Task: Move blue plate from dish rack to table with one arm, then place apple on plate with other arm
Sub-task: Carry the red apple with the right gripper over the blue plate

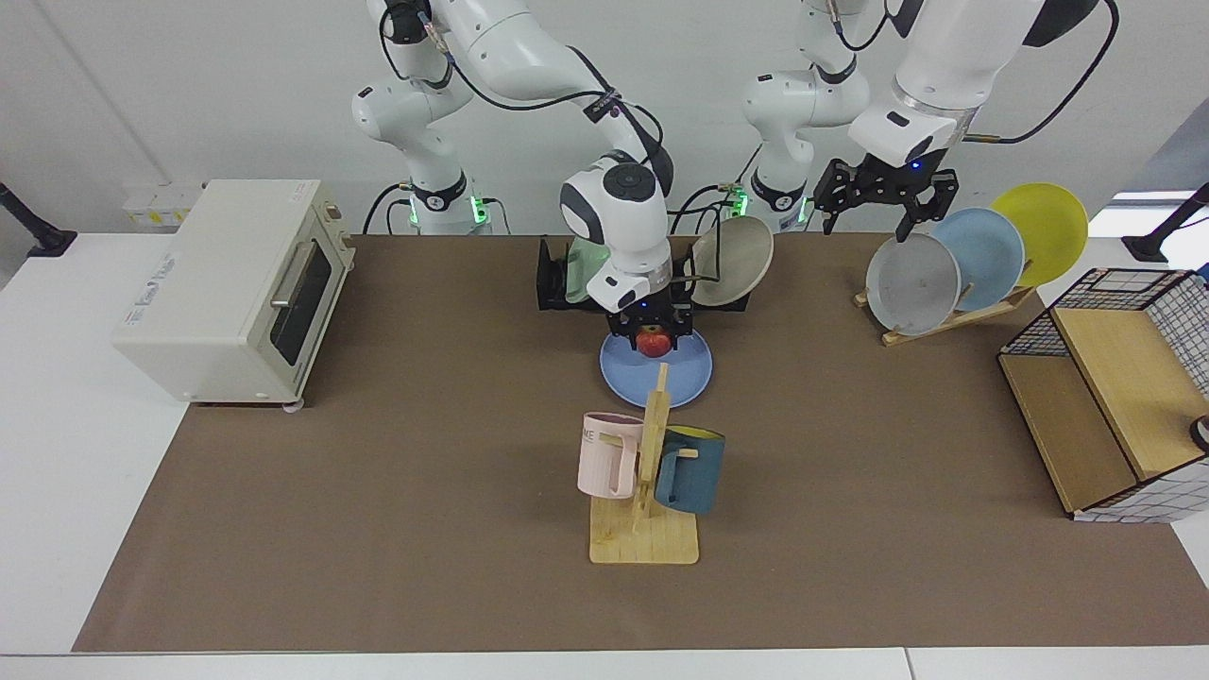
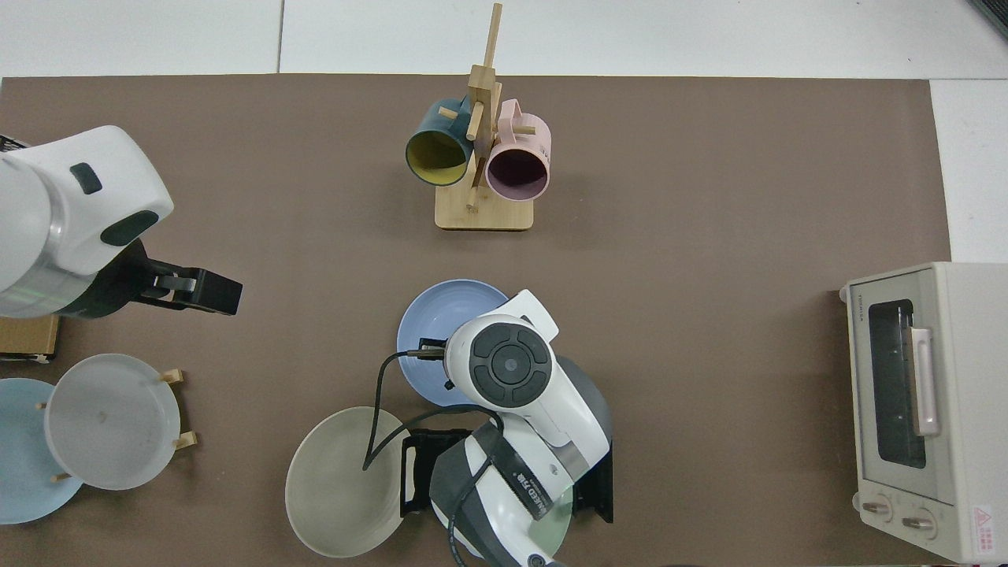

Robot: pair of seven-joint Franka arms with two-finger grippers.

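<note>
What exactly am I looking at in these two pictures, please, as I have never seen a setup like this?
Two white robot arms stand at a table. One picture faces them from across it; the other looks straight down. The right arm's end effector holds a red apple over the blue plate, which lies flat on the brown mat just in front of the black dish rack. In the overhead picture the arm hides the apple. The left arm waits, its end effector open above a wooden stand of plates. Also there: a toaster oven and a mug tree.
</note>
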